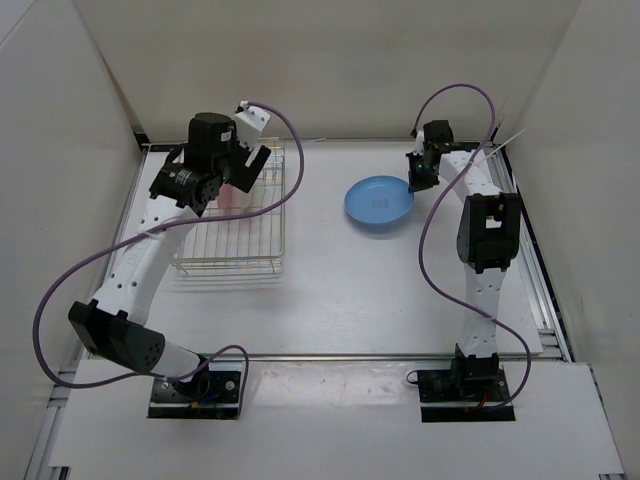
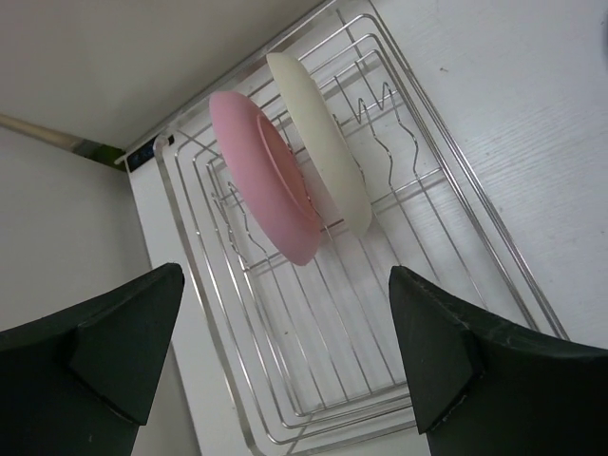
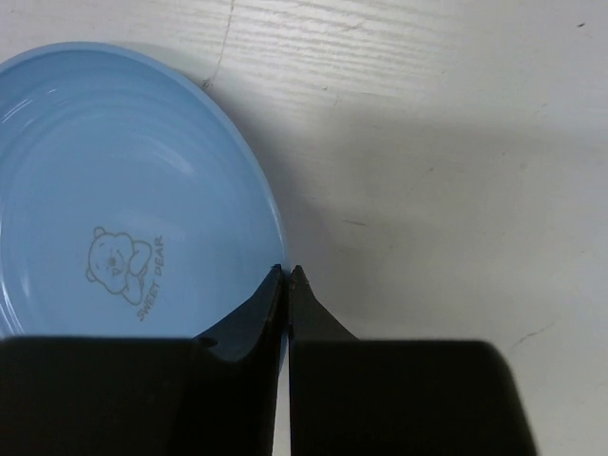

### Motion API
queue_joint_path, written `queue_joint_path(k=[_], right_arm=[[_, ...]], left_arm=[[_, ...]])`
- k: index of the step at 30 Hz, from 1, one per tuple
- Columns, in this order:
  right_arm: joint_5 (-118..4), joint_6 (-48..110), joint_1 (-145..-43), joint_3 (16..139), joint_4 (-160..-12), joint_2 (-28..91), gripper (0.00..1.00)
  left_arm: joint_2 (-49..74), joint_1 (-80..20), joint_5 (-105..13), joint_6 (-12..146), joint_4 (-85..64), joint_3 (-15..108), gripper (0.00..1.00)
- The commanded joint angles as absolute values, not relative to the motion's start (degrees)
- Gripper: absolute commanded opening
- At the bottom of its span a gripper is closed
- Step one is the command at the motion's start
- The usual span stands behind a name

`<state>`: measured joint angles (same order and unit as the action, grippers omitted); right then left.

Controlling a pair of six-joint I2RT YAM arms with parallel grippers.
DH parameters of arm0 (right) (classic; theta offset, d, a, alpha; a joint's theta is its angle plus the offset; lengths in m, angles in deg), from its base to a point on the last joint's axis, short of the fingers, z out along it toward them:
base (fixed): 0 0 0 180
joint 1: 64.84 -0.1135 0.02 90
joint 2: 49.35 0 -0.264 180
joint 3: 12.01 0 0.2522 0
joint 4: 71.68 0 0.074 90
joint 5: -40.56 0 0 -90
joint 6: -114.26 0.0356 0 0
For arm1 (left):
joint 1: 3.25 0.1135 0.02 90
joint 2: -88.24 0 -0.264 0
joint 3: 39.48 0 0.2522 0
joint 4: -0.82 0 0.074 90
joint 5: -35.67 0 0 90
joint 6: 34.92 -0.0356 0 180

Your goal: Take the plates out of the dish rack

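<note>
The silver wire dish rack [image 1: 255,240] [image 2: 446,190] stands at the left of the table. In it a pink plate [image 2: 261,180] [image 1: 232,195] and a cream-white plate [image 2: 323,142] stand on edge, side by side between the dividers. My left gripper [image 1: 240,175] [image 2: 285,285] hovers above them, open wide, with nothing between its fingers. The light blue plate [image 1: 378,202] [image 3: 123,190] lies flat on the table at centre right. My right gripper [image 1: 415,182] [image 3: 287,271] is at the plate's right edge, its jaws pinched on the rim.
White walls enclose the table at the back and on both sides. Purple cables loop from each arm. The rack's front half holds only bare wire [image 2: 323,361].
</note>
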<state>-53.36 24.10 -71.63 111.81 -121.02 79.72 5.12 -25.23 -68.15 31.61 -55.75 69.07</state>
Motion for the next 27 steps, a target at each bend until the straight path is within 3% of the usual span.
queue_joint_path(k=[1,3,4,5,10,13,15,27], right_arm=[[-49.4,24.3,-71.5,114.6,-120.0,80.6,0.00],[-47.4,23.7,-71.5,114.1,-120.0,80.6,0.04],[-47.4,23.1,-71.5,113.6,-120.5,80.6,0.29],[-47.4,23.1,-71.5,113.0,-121.1,79.9,0.48],[-48.8,23.1,-71.5,110.5,-121.1,77.5,0.65],[-49.3,23.1,-71.5,111.1,-121.9,76.3,0.68],[-49.3,23.1,-71.5,113.4,-123.8,75.8,0.77],[-55.9,18.1,-70.5,110.8,-131.7,57.9,0.78]], left_arm=[[7.5,-21.6,-62.1,35.6,-53.1,66.2,1.00],[8.1,-19.2,-59.1,37.1,-52.4,65.5,1.00],[8.1,-18.6,-58.3,37.6,-52.4,65.0,1.00],[8.1,-17.8,-57.3,38.1,-52.4,65.0,1.00],[8.1,-14.3,-52.1,41.3,-51.8,63.9,1.00],[8.6,-11.6,-49.1,43.6,-51.2,63.9,1.00],[9.1,-9.8,-44.6,45.0,-50.1,63.9,1.00],[4.0,7.1,-19.0,51.2,-43.6,61.2,0.97]])
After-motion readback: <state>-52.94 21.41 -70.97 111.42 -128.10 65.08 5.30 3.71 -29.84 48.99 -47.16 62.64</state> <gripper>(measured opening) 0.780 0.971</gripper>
